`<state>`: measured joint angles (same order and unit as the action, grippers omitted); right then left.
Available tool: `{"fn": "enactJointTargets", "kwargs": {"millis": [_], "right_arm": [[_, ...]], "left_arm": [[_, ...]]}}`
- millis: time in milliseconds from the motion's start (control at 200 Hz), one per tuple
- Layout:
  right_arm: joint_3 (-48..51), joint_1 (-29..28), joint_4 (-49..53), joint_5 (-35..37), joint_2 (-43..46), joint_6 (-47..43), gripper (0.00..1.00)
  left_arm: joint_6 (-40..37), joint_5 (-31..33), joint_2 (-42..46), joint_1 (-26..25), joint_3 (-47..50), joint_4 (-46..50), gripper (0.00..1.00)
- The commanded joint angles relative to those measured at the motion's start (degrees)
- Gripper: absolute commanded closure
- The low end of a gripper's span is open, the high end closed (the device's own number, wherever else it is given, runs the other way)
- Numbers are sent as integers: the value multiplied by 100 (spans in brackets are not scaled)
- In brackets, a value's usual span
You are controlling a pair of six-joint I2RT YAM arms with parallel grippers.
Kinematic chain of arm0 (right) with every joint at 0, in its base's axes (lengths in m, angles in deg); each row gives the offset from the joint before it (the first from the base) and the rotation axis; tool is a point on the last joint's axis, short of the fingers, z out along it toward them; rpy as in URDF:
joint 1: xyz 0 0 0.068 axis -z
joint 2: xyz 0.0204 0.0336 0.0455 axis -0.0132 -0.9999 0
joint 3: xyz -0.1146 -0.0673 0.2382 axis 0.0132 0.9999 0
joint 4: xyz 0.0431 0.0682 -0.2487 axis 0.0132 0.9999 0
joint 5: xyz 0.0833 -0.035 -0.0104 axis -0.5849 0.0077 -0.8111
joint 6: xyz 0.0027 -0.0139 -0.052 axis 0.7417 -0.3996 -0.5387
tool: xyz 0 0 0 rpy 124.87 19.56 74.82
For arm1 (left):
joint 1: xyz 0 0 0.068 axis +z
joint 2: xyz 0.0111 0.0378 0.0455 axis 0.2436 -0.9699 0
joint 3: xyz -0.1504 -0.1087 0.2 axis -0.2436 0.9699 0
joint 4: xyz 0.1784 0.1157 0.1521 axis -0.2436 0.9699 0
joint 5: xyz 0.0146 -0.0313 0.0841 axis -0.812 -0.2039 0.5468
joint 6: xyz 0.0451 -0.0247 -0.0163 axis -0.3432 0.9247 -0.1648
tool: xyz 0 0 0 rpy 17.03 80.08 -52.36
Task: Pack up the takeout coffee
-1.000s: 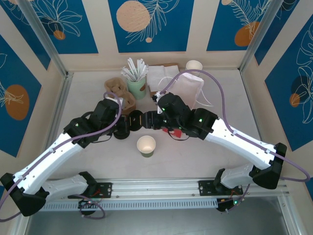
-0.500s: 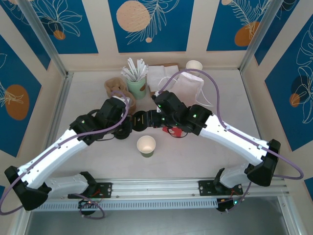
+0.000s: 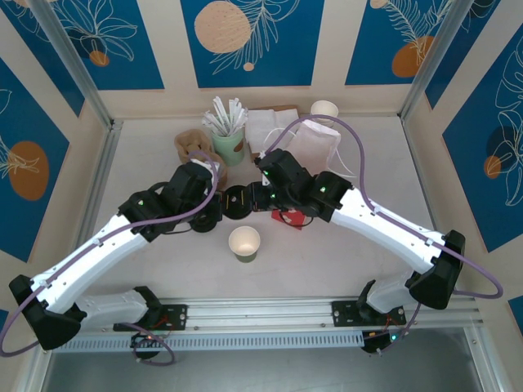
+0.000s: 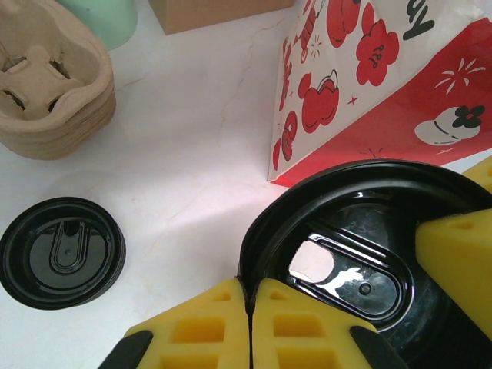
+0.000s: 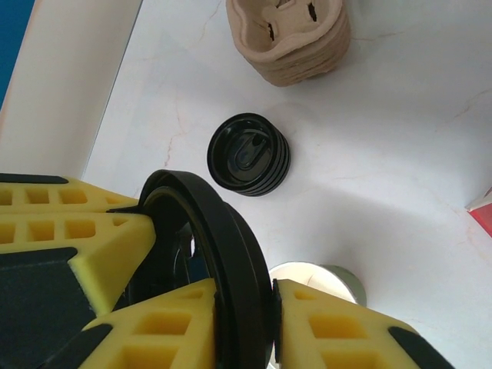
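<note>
Top external view: two white arms meet over the bench (image 3: 310, 269), just behind the takeout coffee cup (image 3: 245, 242). The cup is olive-sided and stands open with no lid on it.
Lid: a black lid (image 3: 237, 202) hangs between the arms, behind the cup and apart from it.
Left fingers (image 4: 231, 315): closed, pinching one edge of the lid's rim.
Right fingers (image 5: 296, 315): closed on the rim too, with the lid edge-on between the yellow pads.
Nearby: a stack of spare lids (image 4: 61, 252) sits just behind and left of the cup. A red-printed paper bag (image 4: 369, 77) lies behind and right of it. Pulp cup carriers (image 5: 288, 34) are further behind.
Risk, shared hold: both sets of fingers grip one thin plastic rim, so pulling in different directions could flex the lid and spring it free.
Risk, release: if one side lets go early, the lid may swing, drop and knock the light cup over.
Risk, seating: a tilted lid would likely sit crooked on the cup and pop off during packing.
</note>
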<state>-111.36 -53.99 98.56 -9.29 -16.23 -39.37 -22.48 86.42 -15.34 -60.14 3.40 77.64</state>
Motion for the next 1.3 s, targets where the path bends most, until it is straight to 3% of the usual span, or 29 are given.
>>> {"fn": "enactJointTargets", "kwargs": {"millis": [0, 205, 335, 550, 650, 765, 870, 1040, 1295], "right_arm": [[-109, 63, 72, -213, -21, 5, 82], [34, 192, 49, -297, 43, 102, 95], [124, 310, 63, -437, 115, 137, 98], [54, 479, 402, -854, 113, 52, 100], [-52, 531, 638, -1099, 109, 7, 100], [-142, 610, 932, -1563, 154, -7, 100], [-218, 718, 1272, -1922, 200, -40, 100], [-210, 994, 1618, -2445, 331, -46, 100], [-158, 1463, 2096, -2943, 448, -233, 100]], "left_arm": [[-90, -48, 41, -72, -221, -175, 94], [-188, -464, 94, -77, -335, -257, 90], [-392, -609, 231, -78, -449, -269, 66], [-1405, -597, 706, -72, -439, -503, 49], [-2135, -703, 1009, -73, -242, -807, 35], [-2944, -1280, 1425, -72, 95, -1276, 23], [-3650, -1700, 1701, -72, 359, -1545, 22], [-5054, -2916, 1871, -82, 705, -1621, 23], [-5888, -3037, 1727, -265, 1006, -1797, 24]]}}
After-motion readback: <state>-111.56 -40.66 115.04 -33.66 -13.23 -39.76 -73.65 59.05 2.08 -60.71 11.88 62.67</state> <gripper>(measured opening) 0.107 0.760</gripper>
